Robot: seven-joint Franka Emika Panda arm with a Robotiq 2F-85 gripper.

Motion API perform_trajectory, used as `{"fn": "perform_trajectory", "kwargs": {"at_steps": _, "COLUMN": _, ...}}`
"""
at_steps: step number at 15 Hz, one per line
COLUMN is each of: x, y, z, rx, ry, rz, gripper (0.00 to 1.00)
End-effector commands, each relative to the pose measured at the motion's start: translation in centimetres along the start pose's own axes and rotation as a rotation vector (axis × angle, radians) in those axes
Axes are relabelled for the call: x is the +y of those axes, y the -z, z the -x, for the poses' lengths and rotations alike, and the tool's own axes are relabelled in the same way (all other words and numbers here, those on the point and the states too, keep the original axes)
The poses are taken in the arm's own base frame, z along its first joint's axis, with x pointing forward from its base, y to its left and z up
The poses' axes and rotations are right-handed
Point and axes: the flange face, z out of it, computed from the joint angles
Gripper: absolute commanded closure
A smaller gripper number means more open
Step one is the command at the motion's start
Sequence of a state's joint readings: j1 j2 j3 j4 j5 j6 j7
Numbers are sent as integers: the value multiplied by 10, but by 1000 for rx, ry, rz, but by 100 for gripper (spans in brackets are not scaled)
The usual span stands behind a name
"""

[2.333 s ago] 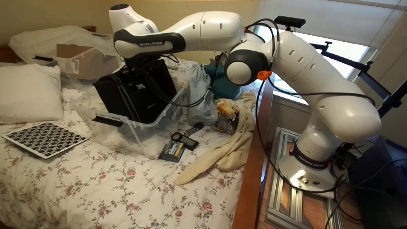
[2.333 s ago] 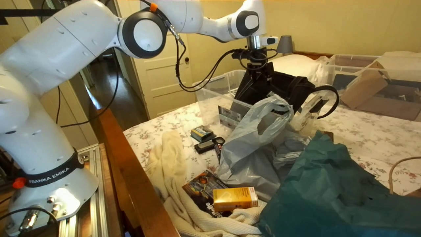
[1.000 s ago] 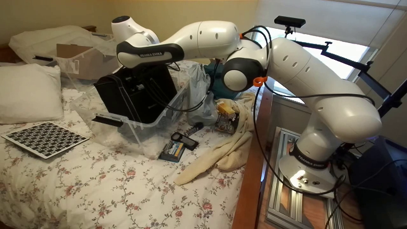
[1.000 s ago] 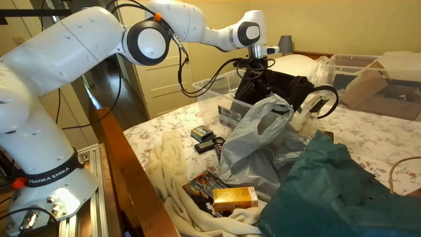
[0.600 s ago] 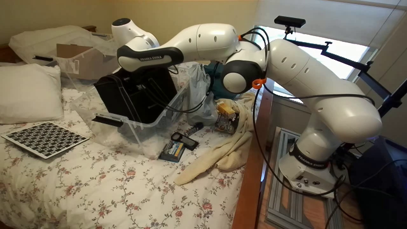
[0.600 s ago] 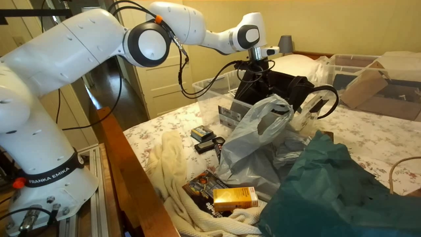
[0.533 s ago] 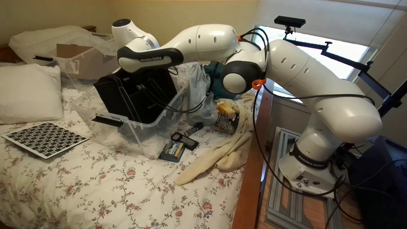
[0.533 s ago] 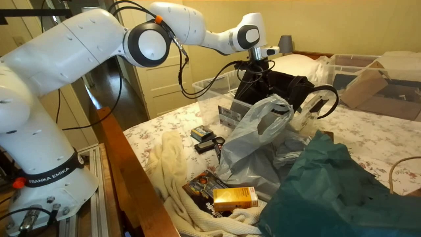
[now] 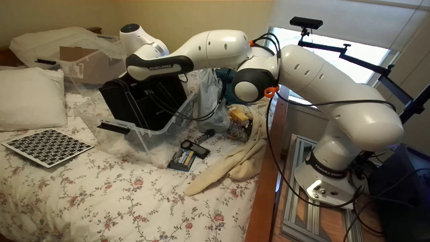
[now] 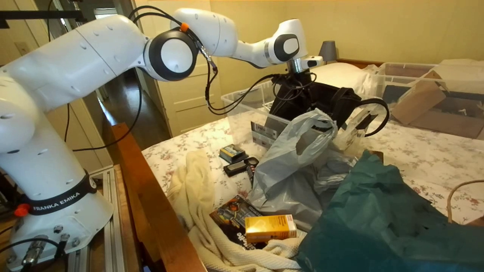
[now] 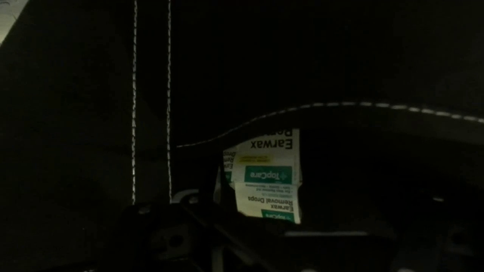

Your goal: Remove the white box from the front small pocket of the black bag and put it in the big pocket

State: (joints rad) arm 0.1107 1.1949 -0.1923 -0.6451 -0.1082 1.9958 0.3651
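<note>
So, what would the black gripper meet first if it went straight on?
Probably the white cardboard box with green labels, in the black fabric bag; the wrist view is dark and depth unclear, so fabric might come first.

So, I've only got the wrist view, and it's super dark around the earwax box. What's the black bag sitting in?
Observer: The black bag is in a clear plastic bin.
Operator: Cool! Is anything next to the bin?
Observer: Yep, a grey plastic bag is beside it.
Operator: And does anything stick out from the black bag?
Observer: Looks like it: in an exterior view, a black loop, probably a handle, sticks out from its side.
</note>
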Motion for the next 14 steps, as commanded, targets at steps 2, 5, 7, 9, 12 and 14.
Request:
{"fn": "perform_trajectory", "kwargs": {"at_steps": 2, "x": -4, "y": -5, "z": -2, "rx": 38, "ry": -39, "rz": 31, "gripper": 8}}
{"fn": "perform_trajectory", "kwargs": {"at_steps": 5, "x": -5, "y": -7, "z": -1, "rx": 40, "ry": -46, "rz": 46, "gripper": 43}}
{"fn": "perform_trajectory", "kwargs": {"at_steps": 7, "x": -9, "y": -8, "z": 0, "rx": 47, "ry": -41, "rz": 60, "gripper": 56}}
{"fn": "perform_trajectory", "kwargs": {"at_steps": 9, "x": -11, "y": -10, "z": 1, "rx": 49, "ry": -33, "rz": 62, "gripper": 70}}
{"fn": "perform_trajectory", "kwargs": {"at_steps": 12, "x": -13, "y": -9, "z": 1, "rx": 51, "ry": -29, "rz": 58, "gripper": 91}}
{"fn": "perform_trajectory", "kwargs": {"at_steps": 14, "x": -13, "y": -8, "z": 1, "rx": 55, "ry": -30, "rz": 57, "gripper": 99}}
